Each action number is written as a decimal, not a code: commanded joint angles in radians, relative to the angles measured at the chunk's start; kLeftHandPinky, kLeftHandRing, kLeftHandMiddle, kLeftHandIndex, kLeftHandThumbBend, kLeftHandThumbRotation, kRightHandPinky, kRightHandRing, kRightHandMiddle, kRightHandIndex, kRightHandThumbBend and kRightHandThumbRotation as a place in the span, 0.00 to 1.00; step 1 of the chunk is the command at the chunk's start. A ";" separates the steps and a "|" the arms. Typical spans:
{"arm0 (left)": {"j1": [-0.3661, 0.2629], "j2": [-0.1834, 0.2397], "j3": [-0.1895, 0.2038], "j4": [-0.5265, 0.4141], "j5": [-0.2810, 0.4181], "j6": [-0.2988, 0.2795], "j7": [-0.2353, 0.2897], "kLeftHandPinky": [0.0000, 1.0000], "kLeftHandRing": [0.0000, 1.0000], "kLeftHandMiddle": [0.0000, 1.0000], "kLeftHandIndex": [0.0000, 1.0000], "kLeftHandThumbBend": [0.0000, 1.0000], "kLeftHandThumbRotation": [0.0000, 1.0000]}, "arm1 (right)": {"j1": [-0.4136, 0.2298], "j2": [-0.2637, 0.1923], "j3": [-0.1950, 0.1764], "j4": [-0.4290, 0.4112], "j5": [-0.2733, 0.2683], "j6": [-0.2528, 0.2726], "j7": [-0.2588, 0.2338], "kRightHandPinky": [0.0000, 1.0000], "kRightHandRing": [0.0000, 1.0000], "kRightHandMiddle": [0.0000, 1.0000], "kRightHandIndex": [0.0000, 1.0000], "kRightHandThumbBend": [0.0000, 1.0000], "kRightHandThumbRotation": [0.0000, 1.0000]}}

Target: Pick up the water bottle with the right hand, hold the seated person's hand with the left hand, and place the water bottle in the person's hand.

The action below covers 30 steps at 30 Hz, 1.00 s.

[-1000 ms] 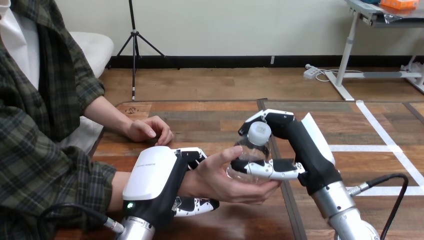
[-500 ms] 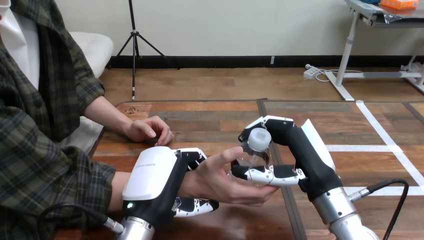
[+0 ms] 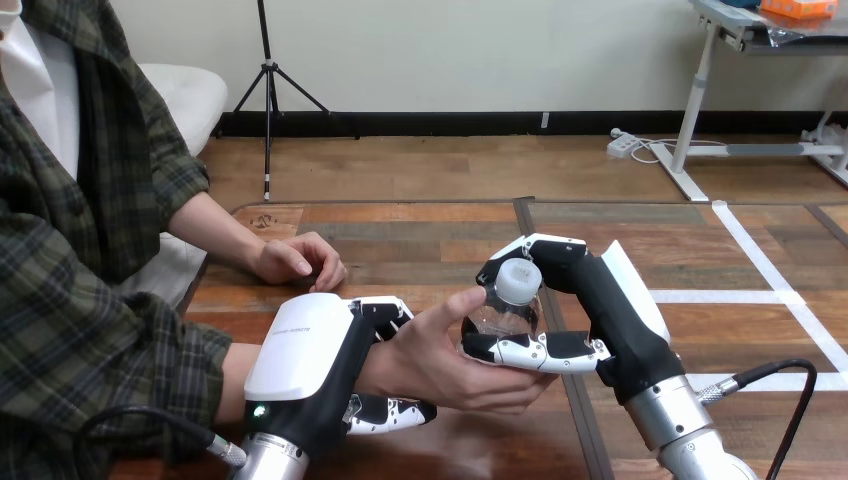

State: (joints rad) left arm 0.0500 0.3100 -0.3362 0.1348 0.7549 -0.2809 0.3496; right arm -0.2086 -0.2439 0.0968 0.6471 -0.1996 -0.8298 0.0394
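So our right hand (image 3: 600, 295) clasps the upright water bottle (image 3: 505, 312). Lower left, the person's hand (image 3: 430, 365) cups it, wrist in our left hand (image 3: 305, 355).

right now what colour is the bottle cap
The cap is white; the head view shows it best.

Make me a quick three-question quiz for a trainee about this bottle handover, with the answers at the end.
1. True or false: the robot's right hand has its fingers curled round the clear plastic water bottle with a white cap.
2. What does the robot's left hand grip? A, the person's wrist; B, the bottle's cap; C, nothing.
3. Where does the person's other hand, at the view's upper left, rest?
Key: 1, true. 2, A. 3, on the wooden table, apart from the bottle.
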 commanded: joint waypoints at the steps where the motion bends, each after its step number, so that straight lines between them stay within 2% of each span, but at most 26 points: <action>1: -0.043 -0.015 -0.002 -0.026 -0.005 -0.015 0.000 0.40 0.43 0.46 0.46 0.82 0.00 | -0.045 -0.004 -0.028 -0.064 0.032 -0.021 -0.001 0.41 0.43 0.48 0.50 0.69 0.00; 30: -0.040 -0.019 -0.004 -0.025 0.000 -0.012 0.007 0.40 0.42 0.45 0.46 0.82 0.00 | -0.030 -0.005 -0.031 -0.086 0.042 -0.017 0.019 0.42 0.44 0.48 0.50 0.70 0.00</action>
State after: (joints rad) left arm 0.0500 0.3096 -0.3370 0.1348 0.7568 -0.2809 0.3494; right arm -0.2030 -0.2431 0.0964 0.6311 -0.1938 -0.8297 0.0611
